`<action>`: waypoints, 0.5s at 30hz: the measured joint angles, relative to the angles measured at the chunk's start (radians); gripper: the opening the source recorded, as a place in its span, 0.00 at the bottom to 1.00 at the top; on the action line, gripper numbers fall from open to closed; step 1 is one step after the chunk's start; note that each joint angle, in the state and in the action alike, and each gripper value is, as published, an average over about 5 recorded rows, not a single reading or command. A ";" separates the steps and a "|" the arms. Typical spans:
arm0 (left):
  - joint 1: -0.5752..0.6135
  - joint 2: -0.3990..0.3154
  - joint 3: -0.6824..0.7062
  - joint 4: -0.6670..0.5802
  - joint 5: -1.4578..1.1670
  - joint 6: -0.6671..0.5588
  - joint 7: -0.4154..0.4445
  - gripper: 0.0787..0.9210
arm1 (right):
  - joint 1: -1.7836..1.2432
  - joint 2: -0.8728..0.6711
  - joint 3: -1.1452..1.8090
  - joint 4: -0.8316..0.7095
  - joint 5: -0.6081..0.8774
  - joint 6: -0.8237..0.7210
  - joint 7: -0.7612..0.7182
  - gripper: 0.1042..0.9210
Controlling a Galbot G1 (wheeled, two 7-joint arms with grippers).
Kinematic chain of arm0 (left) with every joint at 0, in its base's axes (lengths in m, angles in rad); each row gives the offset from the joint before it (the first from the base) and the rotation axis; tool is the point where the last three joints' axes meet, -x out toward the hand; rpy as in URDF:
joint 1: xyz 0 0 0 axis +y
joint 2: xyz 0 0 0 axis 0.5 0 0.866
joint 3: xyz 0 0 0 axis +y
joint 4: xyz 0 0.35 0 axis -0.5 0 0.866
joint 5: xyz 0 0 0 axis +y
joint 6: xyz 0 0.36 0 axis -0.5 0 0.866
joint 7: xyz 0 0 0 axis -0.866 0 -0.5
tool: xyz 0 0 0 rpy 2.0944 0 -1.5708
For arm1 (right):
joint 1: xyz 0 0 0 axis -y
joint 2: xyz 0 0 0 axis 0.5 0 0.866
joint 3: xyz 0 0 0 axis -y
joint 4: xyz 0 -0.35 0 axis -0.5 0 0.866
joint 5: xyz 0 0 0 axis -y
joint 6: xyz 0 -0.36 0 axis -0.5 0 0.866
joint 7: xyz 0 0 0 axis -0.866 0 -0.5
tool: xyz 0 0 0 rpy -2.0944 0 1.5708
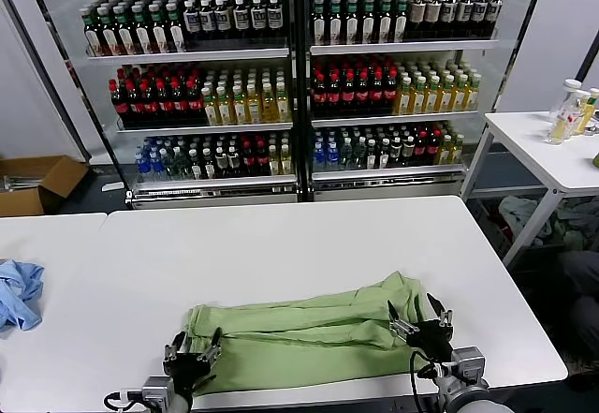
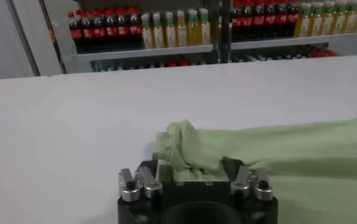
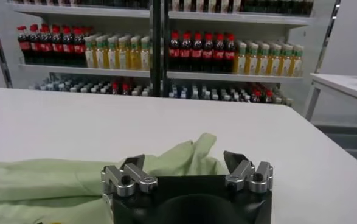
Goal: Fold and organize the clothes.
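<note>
1. Light green polo shirt (image 1: 309, 329), soft thin cloth folded into a long band, lies across the near part of the white table (image 1: 309, 235), both grippers at its near edge.
2. Left of the shirt and well apart from it, a crumpled light blue garment (image 1: 19, 293) sits on the adjoining white table.
3. At the shirt's left end the left gripper (image 1: 193, 350) stands just over the cloth, fingers spread and holding nothing; a bunched fold rises right before them.
4. I judge the shirt light, limp and apt to sag or slide, so it wants a pinch through all layers at both ends at once.
5. At the shirt's right end the right gripper (image 1: 420, 320) hovers over the ruffled corner, fingers wide apart and empty.
6. Beyond the shirt, bottles (image 1: 281, 95) fill the cooler shelves; their labels are too small to read, and no writing shows on the shirt.
</note>
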 measured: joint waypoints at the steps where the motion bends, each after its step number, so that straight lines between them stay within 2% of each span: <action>1: 0.001 -0.004 0.001 0.001 0.001 0.001 0.000 0.62 | 0.000 0.000 0.000 0.001 0.001 0.000 0.001 0.88; 15: 0.023 0.003 -0.050 -0.007 -0.085 0.018 0.022 0.15 | 0.009 -0.007 0.013 0.012 0.026 0.005 0.005 0.88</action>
